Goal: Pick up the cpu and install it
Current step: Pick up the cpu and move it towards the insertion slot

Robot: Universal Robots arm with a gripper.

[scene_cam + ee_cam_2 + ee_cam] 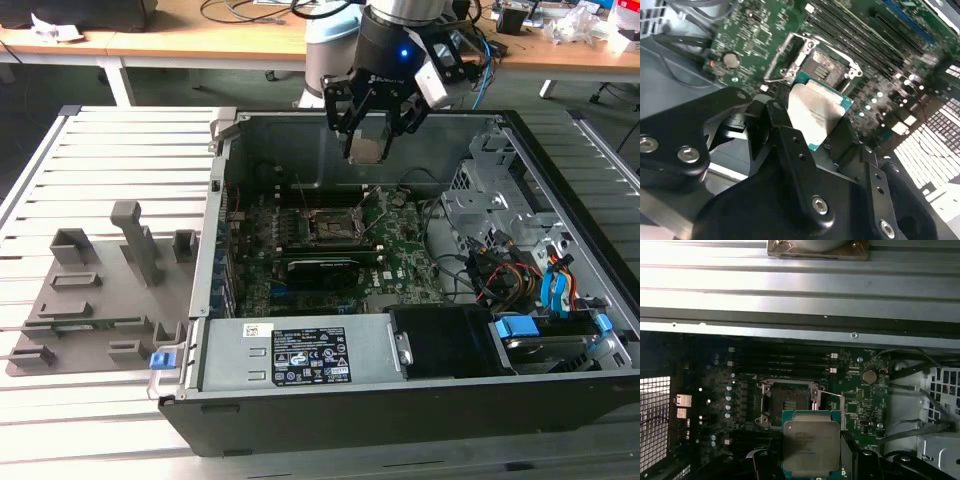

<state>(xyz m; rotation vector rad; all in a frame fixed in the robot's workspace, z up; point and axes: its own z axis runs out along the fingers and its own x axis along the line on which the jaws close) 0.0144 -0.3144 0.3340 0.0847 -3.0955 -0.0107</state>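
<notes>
The cpu (811, 442), a small flat square chip with a pale silver-grey metal top and thin greenish edge, is hanging clamped between the black tool's (811, 464) fingers, near the far wall of the open black computer case (400, 425). Both wrist views are showing the silver metal rectangular socket frame (788, 402) beneath it, apart from the chip. The exterior view is showing a grey moulded fixture tray (95, 300) lying on the slatted metal tabletop (120, 150) beside the case.
</notes>
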